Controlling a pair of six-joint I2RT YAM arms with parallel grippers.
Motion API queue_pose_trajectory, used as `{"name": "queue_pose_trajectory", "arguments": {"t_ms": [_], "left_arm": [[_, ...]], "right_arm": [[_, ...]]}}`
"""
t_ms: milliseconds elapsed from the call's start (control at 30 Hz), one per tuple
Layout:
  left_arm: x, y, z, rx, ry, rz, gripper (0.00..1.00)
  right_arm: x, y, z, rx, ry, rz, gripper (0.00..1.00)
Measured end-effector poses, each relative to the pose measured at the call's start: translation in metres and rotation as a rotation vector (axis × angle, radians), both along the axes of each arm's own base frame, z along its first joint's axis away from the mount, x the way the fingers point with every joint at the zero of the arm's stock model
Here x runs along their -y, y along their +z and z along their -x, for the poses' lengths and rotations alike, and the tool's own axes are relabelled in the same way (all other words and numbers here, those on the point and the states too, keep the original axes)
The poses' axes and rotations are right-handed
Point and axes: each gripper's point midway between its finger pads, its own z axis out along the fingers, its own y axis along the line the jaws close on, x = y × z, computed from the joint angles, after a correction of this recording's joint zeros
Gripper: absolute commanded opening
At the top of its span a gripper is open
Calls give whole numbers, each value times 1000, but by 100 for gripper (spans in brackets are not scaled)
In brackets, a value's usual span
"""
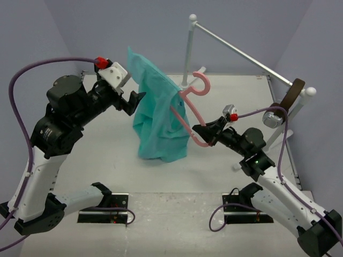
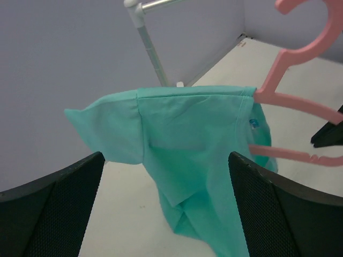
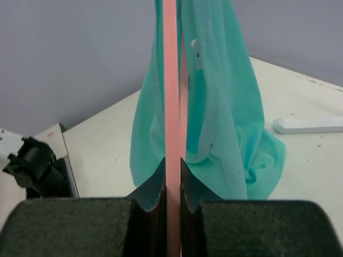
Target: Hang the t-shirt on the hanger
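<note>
The teal-green t-shirt (image 1: pixel 158 115) hangs over one arm of the pink hanger (image 1: pixel 194 110), its lower part bunched on the table. My right gripper (image 1: pixel 202 134) is shut on the hanger's lower end and holds it up; in the right wrist view the pink bar (image 3: pixel 171 107) runs between the closed jaws with the t-shirt (image 3: pixel 225 123) behind. My left gripper (image 1: pixel 136 103) is open and empty, just left of the shirt. In the left wrist view the shirt (image 2: pixel 187 139) drapes ahead of the open fingers (image 2: pixel 278 214), with the hanger (image 2: pixel 300 101) sticking out at its right.
A silver rail (image 1: pixel 241 53) with white ball ends stands on posts at the back right. A brown and silver strap-like object (image 1: pixel 286 104) hangs on its right end. A white post foot (image 3: pixel 308 125) lies on the table behind the shirt.
</note>
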Motion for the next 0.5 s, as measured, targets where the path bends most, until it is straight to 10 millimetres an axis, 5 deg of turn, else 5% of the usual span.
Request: {"name": "queue_pose_trajectory", "arguments": {"t_ms": [367,500], "left_arm": [[35,-46,-5,218,-309,-396,100],[46,-73,0,183,-408,-446,87]], "right_arm": [[11,-21,37,136,193,150,0],[13,-26,41,165,209,180,0]]}}
